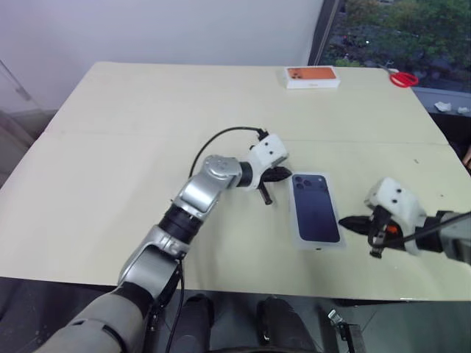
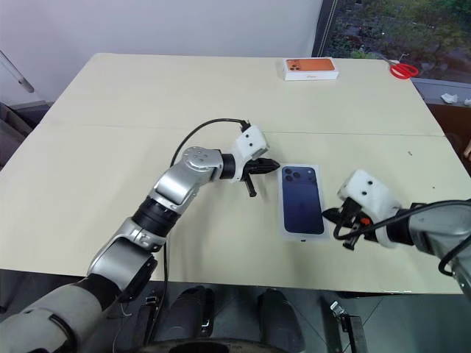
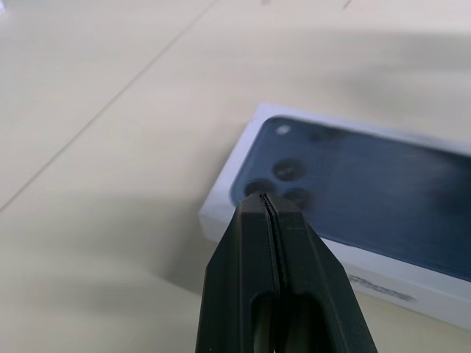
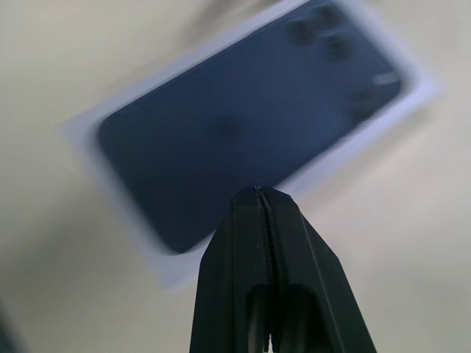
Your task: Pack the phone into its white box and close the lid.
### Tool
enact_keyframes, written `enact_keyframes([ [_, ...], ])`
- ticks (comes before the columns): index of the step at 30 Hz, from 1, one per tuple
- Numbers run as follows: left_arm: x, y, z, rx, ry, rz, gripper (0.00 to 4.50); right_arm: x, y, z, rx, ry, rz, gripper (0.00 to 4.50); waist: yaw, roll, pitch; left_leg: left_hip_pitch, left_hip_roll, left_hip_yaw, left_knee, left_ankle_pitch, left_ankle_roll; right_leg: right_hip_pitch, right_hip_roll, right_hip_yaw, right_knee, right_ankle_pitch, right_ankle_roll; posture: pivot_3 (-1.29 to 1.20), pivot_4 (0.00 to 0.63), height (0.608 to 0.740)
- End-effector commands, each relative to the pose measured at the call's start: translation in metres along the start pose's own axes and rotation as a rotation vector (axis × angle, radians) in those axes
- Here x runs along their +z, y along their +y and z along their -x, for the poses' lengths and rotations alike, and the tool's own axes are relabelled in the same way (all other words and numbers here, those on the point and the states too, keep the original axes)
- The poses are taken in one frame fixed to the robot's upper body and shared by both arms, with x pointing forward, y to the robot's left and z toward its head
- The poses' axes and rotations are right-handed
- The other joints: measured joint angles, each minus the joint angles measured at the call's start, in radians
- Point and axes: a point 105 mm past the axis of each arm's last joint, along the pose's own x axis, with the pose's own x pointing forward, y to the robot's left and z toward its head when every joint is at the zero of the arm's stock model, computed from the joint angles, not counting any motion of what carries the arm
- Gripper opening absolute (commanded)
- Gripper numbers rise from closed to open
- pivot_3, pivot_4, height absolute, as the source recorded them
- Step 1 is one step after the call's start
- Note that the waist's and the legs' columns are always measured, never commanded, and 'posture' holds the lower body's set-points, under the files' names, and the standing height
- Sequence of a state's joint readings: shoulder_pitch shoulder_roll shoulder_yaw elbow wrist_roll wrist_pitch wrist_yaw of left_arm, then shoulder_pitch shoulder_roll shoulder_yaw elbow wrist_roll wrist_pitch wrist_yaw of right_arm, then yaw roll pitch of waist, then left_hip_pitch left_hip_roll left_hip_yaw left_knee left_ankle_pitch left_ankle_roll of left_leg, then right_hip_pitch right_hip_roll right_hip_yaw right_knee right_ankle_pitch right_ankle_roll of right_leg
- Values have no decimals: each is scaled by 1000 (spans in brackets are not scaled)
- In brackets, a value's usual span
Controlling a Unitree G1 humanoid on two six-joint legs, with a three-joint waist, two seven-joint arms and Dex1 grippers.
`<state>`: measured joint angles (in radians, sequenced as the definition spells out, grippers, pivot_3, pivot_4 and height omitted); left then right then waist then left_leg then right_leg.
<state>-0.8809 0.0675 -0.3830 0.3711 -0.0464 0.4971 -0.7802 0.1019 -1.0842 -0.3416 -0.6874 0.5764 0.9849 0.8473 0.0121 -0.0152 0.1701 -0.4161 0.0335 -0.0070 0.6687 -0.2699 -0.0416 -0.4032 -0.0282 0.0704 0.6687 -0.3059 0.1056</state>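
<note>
Well, the lid [image 1: 316, 209] lies printed side up on the box [image 3: 412, 294], and from my left wrist the two read as one closed white block with a straight side wall. I cannot see the phone; I judge it is underneath, already packed. The block rests flat on the table [image 1: 110, 147], between my two hands.

My left gripper [image 1: 285, 173] is clenched on nothing. Its tip hangs just off the camera-end corner of the lid, near it but not touching. My right gripper [image 1: 349, 221] is also clenched and empty. It sits just beside the opposite long edge, nearer the lower end, and points at the block.

What is left, as I judge it, is making sure the lid is fully seated. I cannot tell from here whether a thin gap remains along the seam. To check it well I should keep both sets of fingers shut and use them as blunt pushers. I would press straight down on the white border at opposite corners, not on the glossy middle where a tip could skid. Pressing from the side would only slide the light block across the smooth top. Pressing one end alone could pop the other end up.

The orange box [image 1: 312, 76] and the scissors [image 1: 403, 78] lie well beyond both hands, out of the way.
</note>
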Motion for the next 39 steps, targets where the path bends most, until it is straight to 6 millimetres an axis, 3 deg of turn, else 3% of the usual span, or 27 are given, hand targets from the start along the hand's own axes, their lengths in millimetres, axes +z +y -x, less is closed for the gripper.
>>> enact_keyframes([
  [1, -2, -6, -11, -25, 54, -46, 0, -4, 10, -6, 5, 18, 3, 35, -5, 0, 0, 1, 0, 0, 0, 0, 0, 0, 0, 0, 0, 0, 0, 0, 150, 726],
  [5, -23, -16, -20, -57, 146, -64, 0, -23, 11, -19, -24, 91, -34, 35, -2, 0, 0, 2, 0, 0, -1, 0, 0, 1, 1, 0, 0, 0, 0, 0, 150, 726],
  [9, -36, -17, -19, -50, 181, -51, 0, -25, 4, -23, -69, 97, -67, 35, -3, -3, -2, 11, 0, -1, -2, -1, 1, 12, 1, 0, -3, 0, 0, 0, 150, 726],
  [13, -33, -9, -12, -21, 144, -16, 0, -17, 0, -23, -87, 66, -42, 35, -3, -4, -3, 12, 0, -1, -2, -1, 1, 13, 1, 0, -3, 0, 0, 0, 150, 726],
  [17, -15, 20, 14, 124, -14, 24, 0, 10, -35, -16, -268, -92, -18, 35, -16, -3, -3, 11, 1, 0, -2, -1, 1, 11, 1, 0, -2, 0, 0, 0, 150, 726],
  [24, -13, 23, 18, 145, -37, 21, 0, 12, -40, -17, -295, -112, -15, 35, -4, -3, -3, 7, 0, 0, -2, 0, 1, 8, -1, 0, -2, -1, 1, 0, 150, 726],
  [25, -11, 28, 27, 169, -72, 26, 0, 18, -48, -16, -338, -148, -9, 35, -3, -3, -3, 7, 0, 0, -2, 0, 1, 8, -1, 0, -2, -1, 1, 0, 150, 726],
  [26, -13, 43, 57, 251, -144, 34, 0, 27, -66, -15, -415, -233, -31, 35, -4, -3, -3, 7, 0, 0, -1, 0, 1, 8, -1, 0, -2, -1, 1, 0, 150, 726],
  [28, -47, 78, 158, 548, -212, 104, 0, 46, -92, -28, -450, -413, -112, 35, -51, -4, -2, 10, 2, 1, -3, 0, 1, 8, 0, 3, -2, 0, 0, 0, 150, 726],
  [29, -58, 82, 190, 638, -209, 114, 0, 50, -96, -37, -434, -451, -133, 35, -70, -4, -2, 13, 4, 2, -6, -1, 1, 7, 2, 7, -1, 0, -1, 0, 150, 726],
  [30, -66, 82, 208, 685, -194, 115, 0, 53, -96, -45, -413, -463, -134, 35, -79, -4, -2, 17, 5, 2, -9, -1, 1, 6, 3, 9, 1, 0, -1, 0, 150, 726],
  [34, -74, 78, 233, 744, -174, 113, 0, 59, -93, -58, -359, -478, -116, 35, -35, -3, -1, 16, 7, -1, -15, 0, 0, 5, 6, 3, 2, -3, -6, 0, 150, 726],
  [39, -81, 71, 242, 769, -161, 135, 0, 56, -96, -66, -360, -472, -99, 35, -1, -1, -1, 9, 0, -2, -3, 0, -1, 7, -3, 0, 1, -2, -4, 0, 150, 726],
])
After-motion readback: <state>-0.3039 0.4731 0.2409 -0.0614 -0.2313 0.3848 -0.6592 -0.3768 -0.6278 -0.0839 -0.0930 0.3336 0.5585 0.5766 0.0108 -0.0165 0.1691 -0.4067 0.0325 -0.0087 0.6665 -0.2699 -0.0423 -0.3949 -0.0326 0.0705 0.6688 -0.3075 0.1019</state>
